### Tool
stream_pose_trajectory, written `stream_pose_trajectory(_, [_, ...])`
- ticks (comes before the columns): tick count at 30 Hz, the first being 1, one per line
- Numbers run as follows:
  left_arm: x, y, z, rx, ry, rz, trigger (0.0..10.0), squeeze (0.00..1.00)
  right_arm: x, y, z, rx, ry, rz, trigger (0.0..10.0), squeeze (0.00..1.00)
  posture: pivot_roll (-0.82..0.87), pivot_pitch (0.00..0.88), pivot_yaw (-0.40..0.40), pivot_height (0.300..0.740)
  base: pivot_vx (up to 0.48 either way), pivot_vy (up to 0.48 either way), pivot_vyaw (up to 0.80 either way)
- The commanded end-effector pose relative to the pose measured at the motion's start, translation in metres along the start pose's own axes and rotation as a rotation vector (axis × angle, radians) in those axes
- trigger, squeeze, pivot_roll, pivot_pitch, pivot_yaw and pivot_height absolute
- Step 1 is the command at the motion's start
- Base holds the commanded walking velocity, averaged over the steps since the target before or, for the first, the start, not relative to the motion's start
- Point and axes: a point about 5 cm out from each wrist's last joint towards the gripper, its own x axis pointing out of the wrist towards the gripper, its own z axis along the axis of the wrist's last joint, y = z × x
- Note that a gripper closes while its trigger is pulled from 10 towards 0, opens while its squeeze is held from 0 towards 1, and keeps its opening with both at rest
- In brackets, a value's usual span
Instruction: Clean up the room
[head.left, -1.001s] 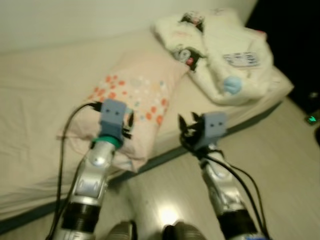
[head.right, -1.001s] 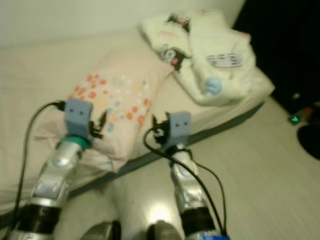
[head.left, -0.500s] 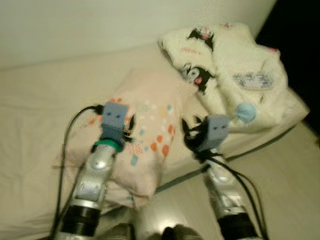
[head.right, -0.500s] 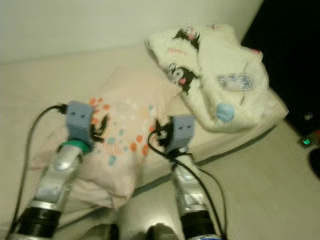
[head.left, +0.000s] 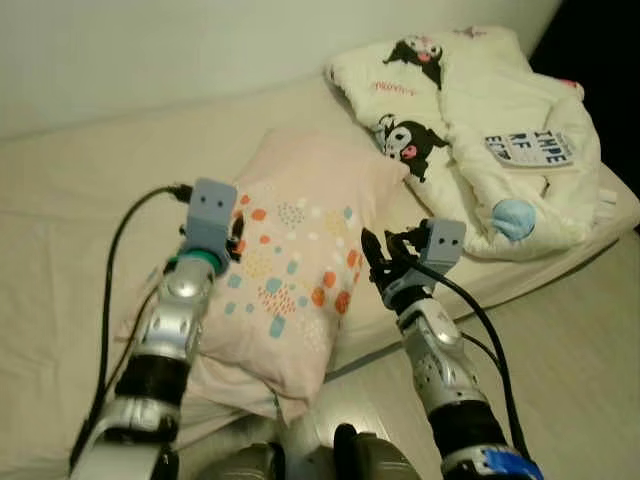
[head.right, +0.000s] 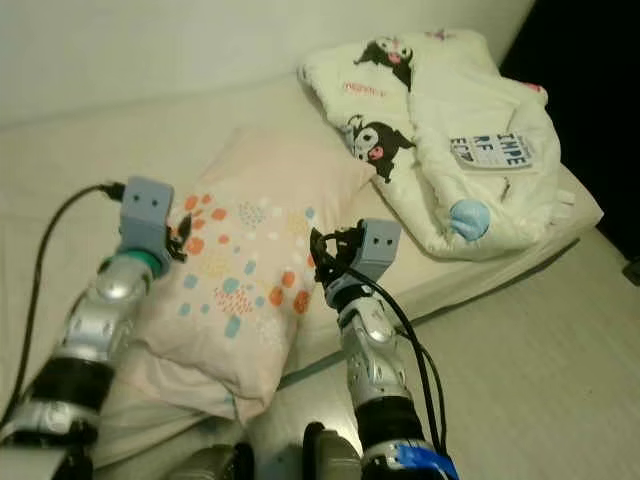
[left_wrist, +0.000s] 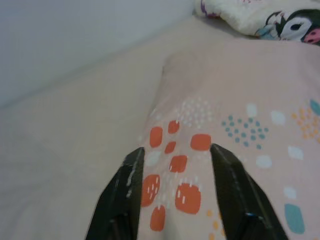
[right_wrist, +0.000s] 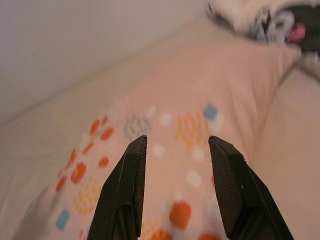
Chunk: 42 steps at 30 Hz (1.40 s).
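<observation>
Both arms are out over the bed (head.left: 60, 190), and the spotted pink pillow (head.left: 290, 250) lies between them, long axis running away toward the folded cartoon blanket (head.left: 480, 120). Left gripper (left_wrist: 175, 165) and right gripper (right_wrist: 175, 165) each gape wide, holding nothing, flanking the pillow's two long edges.

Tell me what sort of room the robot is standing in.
Most likely a bedroom. A low bed with a beige sheet runs along the wall, a pink pillow with coloured spots lies on it, and a folded white blanket with cartoon prints sits at the bed's far right end.
</observation>
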Motion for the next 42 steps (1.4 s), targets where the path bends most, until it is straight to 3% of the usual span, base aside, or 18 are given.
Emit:
stream_pose_trajectory(1, [-0.001,-0.007,-0.021,0.016,0.089,-0.041,10.0,1.0,-0.002,-0.007,-0.009,0.031,0.039,-0.05,10.0,0.0,-0.02,0.234,0.057,0.74,0.0,0.0,0.0])
stream_pose_trajectory(6, [0.002,-0.013,-0.031,0.042,0.156,-0.075,10.0,1.0,-0.001,-0.012,-0.01,0.044,0.053,-0.073,10.0,0.0,-0.02,0.294,0.066,0.74,0.0,0.0,0.0])
stream_pose_trajectory(7, [0.003,-0.013,-0.035,0.036,0.183,-0.075,10.0,1.0,-0.001,-0.014,-0.009,0.047,0.052,-0.076,10.0,0.17,-0.02,0.315,0.069,0.74,0.0,0.0,0.0])
stream_pose_trajectory(10, [0.003,-0.013,-0.037,0.031,0.199,-0.073,10.0,1.0,-0.002,-0.014,-0.008,0.048,0.051,-0.077,10.0,0.17,-0.02,0.323,0.071,0.74,0.0,0.0,0.0])
stream_pose_trajectory(11, [0.003,-0.012,-0.04,0.017,0.224,-0.072,10.0,1.0,-0.002,-0.015,-0.007,0.047,0.049,-0.078,10.0,0.6,-0.02,0.346,0.076,0.74,0.0,0.0,0.0])
stream_pose_trajectory(12, [0.003,-0.012,-0.04,0.017,0.224,-0.072,10.0,1.0,-0.002,-0.015,-0.007,0.047,0.049,-0.078,10.0,0.6,-0.02,0.346,0.076,0.74,0.0,0.0,0.0])
stream_pose_trajectory(13, [0.005,-0.01,-0.042,-0.004,0.244,-0.066,10.0,1.0,-0.001,-0.016,-0.006,0.049,0.046,-0.08,10.0,0.96,-0.01,0.364,0.079,0.74,0.0,0.0,0.0])
stream_pose_trajectory(14, [0.007,-0.007,-0.042,-0.027,0.261,-0.057,10.0,1.0,0.001,-0.017,-0.005,0.049,0.044,-0.082,10.0,1.0,-0.01,0.384,0.084,0.74,0.0,0.0,0.0])
stream_pose_trajectory(19, [0.016,0.01,-0.031,-0.115,0.269,0.007,10.0,1.0,0.011,-0.016,0.0,0.058,0.027,-0.069,10.0,1.0,0.02,0.422,0.099,0.74,0.0,0.0,0.0])
stream_pose_trajectory(27, [0.021,0.029,-0.03,-0.128,0.33,0.082,10.0,1.0,0.023,-0.008,0.01,0.101,0.0,-0.069,10.0,1.0,0.05,0.466,0.13,0.74,0.0,0.0,0.0])
stream_pose_trajectory(28, [0.021,0.039,-0.031,-0.148,0.364,0.128,10.0,1.0,0.028,-0.004,0.015,0.116,-0.016,-0.064,10.0,1.0,0.05,0.473,0.137,0.74,0.0,0.0,0.0])
stream_pose_trajectory(30, [0.016,0.059,-0.042,-0.186,0.443,0.231,10.0,1.0,0.032,0.002,0.022,0.132,-0.046,-0.041,10.0,1.0,0.05,0.485,0.144,0.74,0.0,0.0,0.0])
stream_pose_trajectory(33, [0.007,0.073,-0.055,-0.231,0.501,0.322,10.0,1.0,0.032,0.005,0.024,0.134,-0.063,-0.027,10.0,1.0,0.03,0.493,0.142,0.74,0.0,0.0,0.0])
stream_pose_trajectory(35, [0.005,0.076,-0.06,-0.255,0.516,0.347,10.0,1.0,0.031,0.005,0.025,0.134,-0.068,-0.024,10.0,1.0,0.03,0.494,0.142,0.74,0.0,0.0,0.0])
stream_pose_trajectory(38, [-0.005,0.082,-0.076,-0.365,0.55,0.431,10.0,1.0,0.028,0.005,0.022,0.122,-0.072,-0.015,10.0,1.0,0.02,0.495,0.142,0.74,0.0,0.0,0.0])
stream_pose_trajectory(40, [-0.005,0.082,-0.076,-0.365,0.55,0.431,10.0,1.0,0.028,0.005,0.022,0.122,-0.072,-0.015,10.0,1.0,0.02,0.495,0.142,0.74,0.0,0.0,0.0])
stream_pose_trajectory(41, [-0.009,0.084,-0.082,-0.417,0.572,0.456,10.0,0.93,0.027,0.004,0.02,0.121,-0.072,-0.014,10.0,0.84,0.02,0.493,0.144,0.74,0.0,0.0,0.0])
stream_pose_trajectory(42, [-0.014,0.081,-0.092,-0.48,0.618,0.465,10.0,0.0,0.025,0.004,0.019,0.12,-0.071,-0.014,10.0,0.0,0.02,0.494,0.142,0.74,0.0,0.0,0.0])
